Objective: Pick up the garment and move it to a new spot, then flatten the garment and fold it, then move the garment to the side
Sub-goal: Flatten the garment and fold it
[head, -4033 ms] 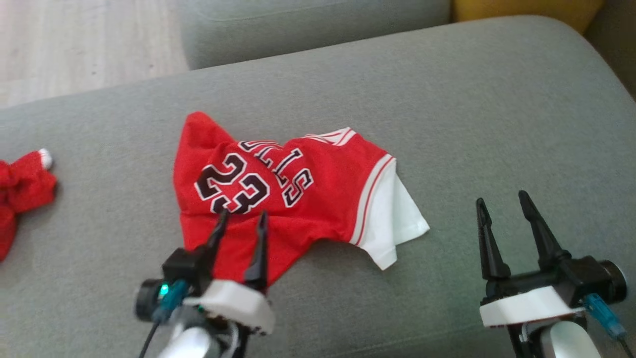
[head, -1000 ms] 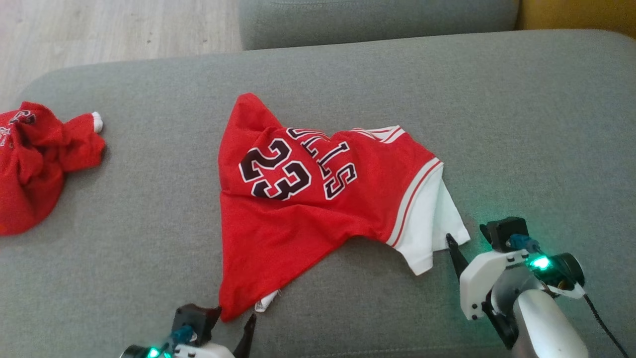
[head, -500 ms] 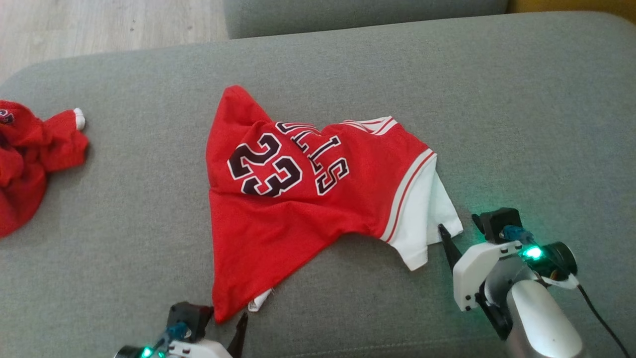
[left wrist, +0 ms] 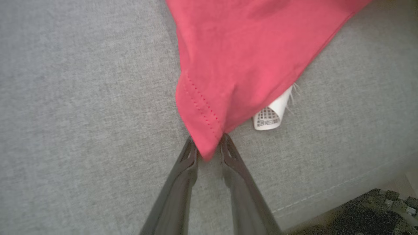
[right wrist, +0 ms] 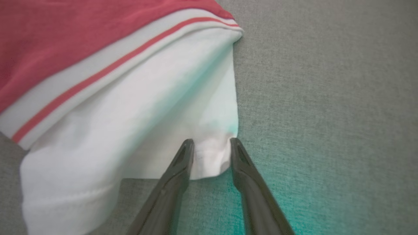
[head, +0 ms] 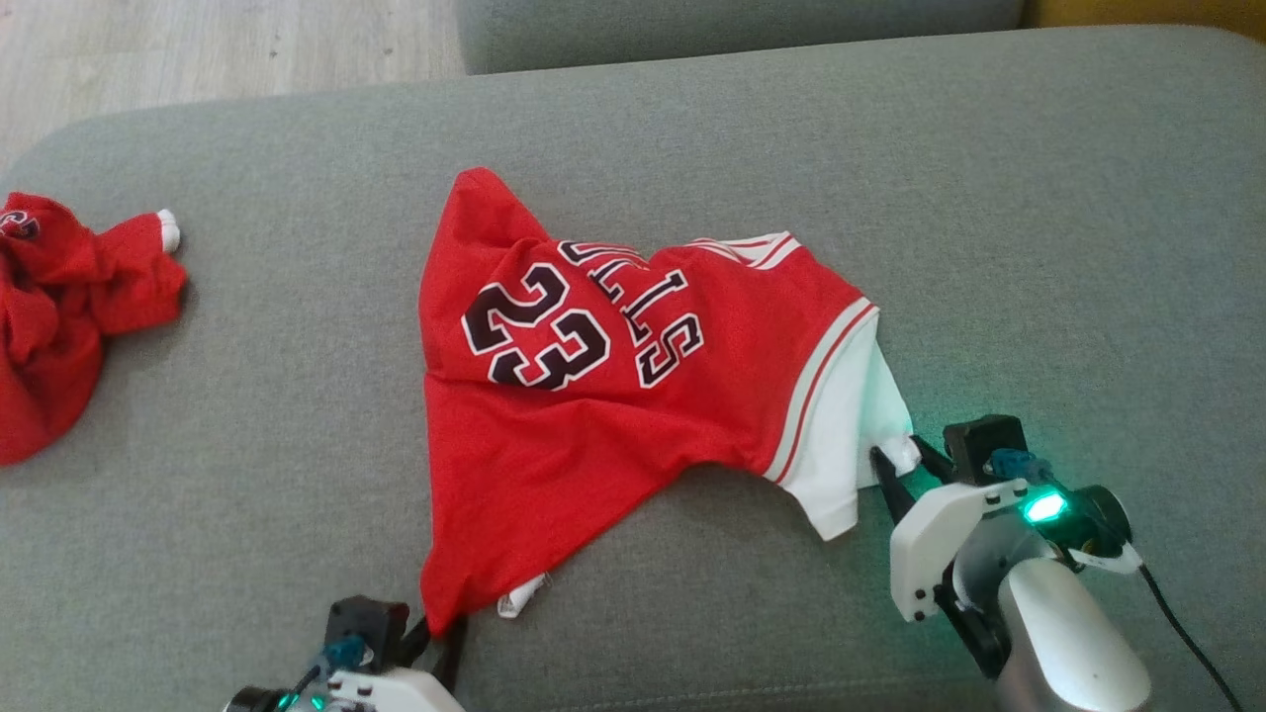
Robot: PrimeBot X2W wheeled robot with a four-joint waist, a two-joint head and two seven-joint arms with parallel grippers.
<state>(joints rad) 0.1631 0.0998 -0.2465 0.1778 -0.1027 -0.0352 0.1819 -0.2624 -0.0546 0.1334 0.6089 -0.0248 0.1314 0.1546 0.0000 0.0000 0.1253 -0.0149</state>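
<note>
A red jersey (head: 593,396) with the number 23 and a white sleeve lies crumpled on the grey cushion (head: 989,198). At the near edge my left gripper (head: 442,633) is closing on the jersey's red hem corner; in the left wrist view the corner (left wrist: 209,143) sits between the left gripper's fingers. A white label (left wrist: 271,114) pokes out beside it. My right gripper (head: 900,460) is closing on the corner of the white sleeve (right wrist: 130,107), which bunches inside the right gripper (right wrist: 210,147).
A second red garment (head: 59,307) lies bunched at the cushion's far left. Another grey cushion (head: 742,30) stands behind, with wooden floor (head: 198,49) at the upper left. The cushion's front edge runs just below both grippers.
Both grippers have gone from open beside the jersey to closing on it: left on the red hem corner, right on the white sleeve corner. The head camera shifted slightly.
</note>
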